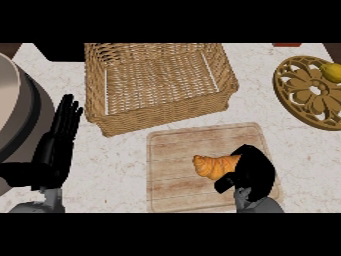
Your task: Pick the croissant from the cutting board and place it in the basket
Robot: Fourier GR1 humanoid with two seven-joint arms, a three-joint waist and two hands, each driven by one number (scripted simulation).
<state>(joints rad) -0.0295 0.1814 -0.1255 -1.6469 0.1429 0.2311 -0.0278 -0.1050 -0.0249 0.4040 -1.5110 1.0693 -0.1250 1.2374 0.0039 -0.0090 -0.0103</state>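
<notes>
I have the right robot hand (250,170) low and right of centre in the frame, over the wooden cutting board (180,145), its fingers curling round the right end of the croissant (216,166). The croissant lies on the board, its left part still showing; I judge the grip is closing but cannot see whether it has lifted clear. My left robot hand (58,140) rests open at the left edge of the frame, fingers up, beside a large grey rounded object (3,105) that I can't identify.

The wicker basket (158,85) sits in the upper middle, just above the board, its near wall touching or almost touching the board's top edge. That wall is my worry: carried too low, the croissant could catch the rim. Gripped by one end only, the pastry could also swing or slip during the lift.

At upper right, well apart on the surface (114,160), a carved round trivet (313,95) carries a small yellow fruit (335,72); neither is in my path.
</notes>
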